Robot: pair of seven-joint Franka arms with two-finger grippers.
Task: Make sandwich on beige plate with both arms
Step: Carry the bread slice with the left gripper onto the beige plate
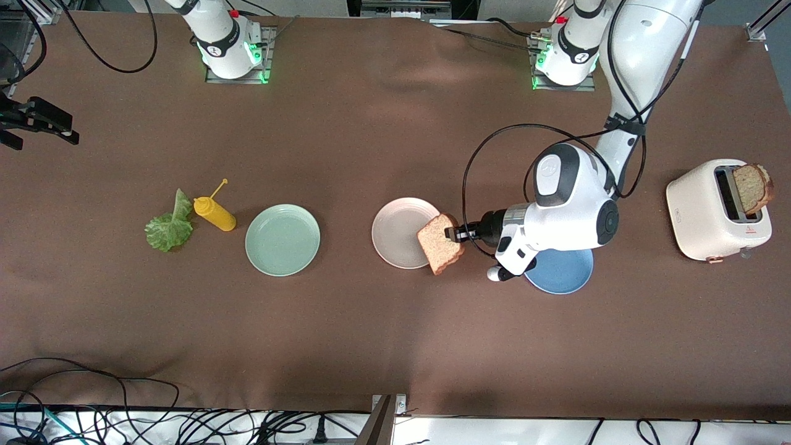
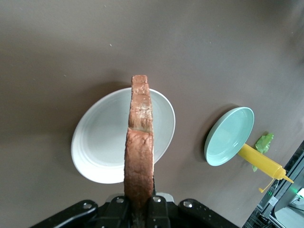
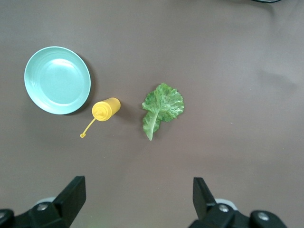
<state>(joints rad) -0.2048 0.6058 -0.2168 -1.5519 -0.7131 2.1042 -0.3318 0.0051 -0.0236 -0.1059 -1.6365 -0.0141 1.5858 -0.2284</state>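
Toast slice (image 1: 440, 243) pinched upright in left gripper (image 1: 453, 234) over beige plate (image 1: 400, 232).

L gripper (image 1: 456, 234) clamped, wrist horizontal — R gripper (image 3: 137, 197) high up, fingers (image 3: 71, 194) spread, waiting

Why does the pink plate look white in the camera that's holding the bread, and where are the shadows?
Left wrist view: its colour cast washes the beige plate pale; the toast slice, in the left gripper, shows edge-on. Front view: the plate looks pinkish, with soft shadows under the plates. Right wrist view: even light, lettuce leaf sharp.
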